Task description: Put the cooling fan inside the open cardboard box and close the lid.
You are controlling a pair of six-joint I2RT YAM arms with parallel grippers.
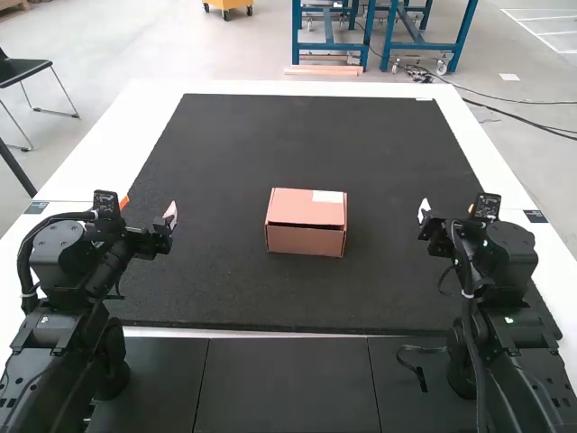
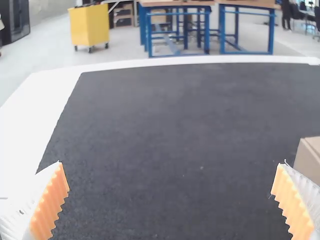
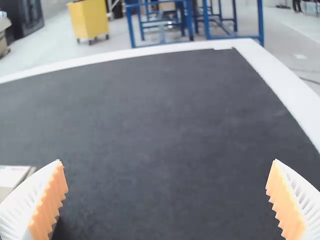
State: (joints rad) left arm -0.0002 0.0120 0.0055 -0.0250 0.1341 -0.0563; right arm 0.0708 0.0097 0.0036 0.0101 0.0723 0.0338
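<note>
A brown cardboard box (image 1: 306, 221) with a white label on top sits in the middle of the black mat (image 1: 306, 144), its lid down flat. My left gripper (image 1: 147, 208) hovers at the mat's left edge, well apart from the box, and is open. In the left wrist view its ribbed orange-padded fingers (image 2: 47, 205) stand wide with bare mat between them, and a corner of the box (image 2: 310, 157) is beside one finger. My right gripper (image 1: 447, 213) hangs at the mat's right edge, also open. The right wrist view has its fingers (image 3: 285, 200) spread, with the box's label corner (image 3: 12, 177) at the side.
The mat lies on a white table (image 1: 90, 162) with a white border all round. Both arm bases stand at the near corners.
</note>
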